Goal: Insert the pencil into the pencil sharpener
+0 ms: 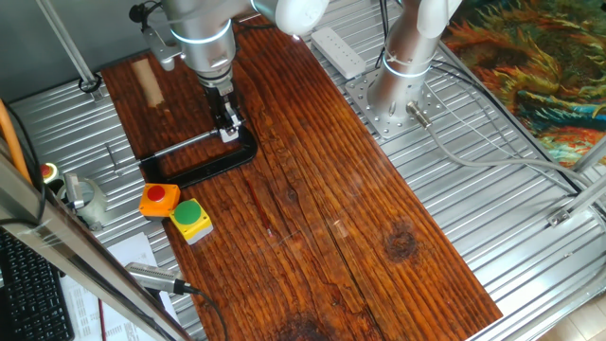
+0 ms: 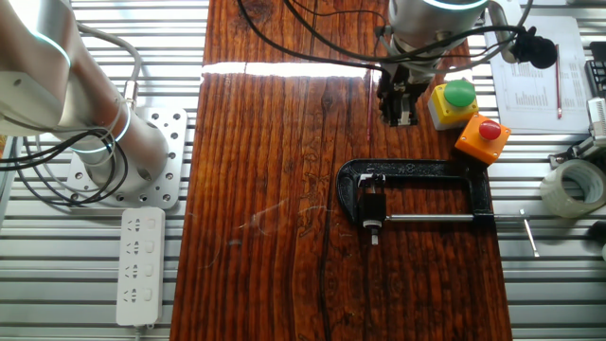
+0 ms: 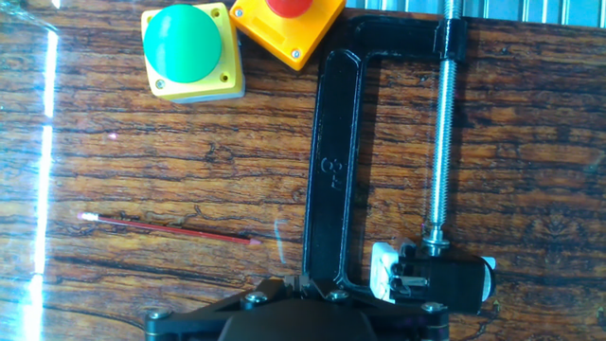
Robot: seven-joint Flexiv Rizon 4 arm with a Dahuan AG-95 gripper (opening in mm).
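One thin red pencil point(image 3: 170, 228) lies flat on the wooden surface point(image 3: 142, 152) beside the black clamp point(image 3: 331, 170), light and snappable, best pinched mid-shaft, while the end effector point(image 2: 398, 112) is closed.

A silver-grey robot arm point(image 1: 204, 33) with glowing ring bands. Black cables trail beside it. Its black gripper point(image 1: 226, 118) shows small screws.

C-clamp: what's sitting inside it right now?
The C-clamp holds only the pencil sharpener, at the tip of the screw. Its hole isn't visible in any view. The pencil lies outside.
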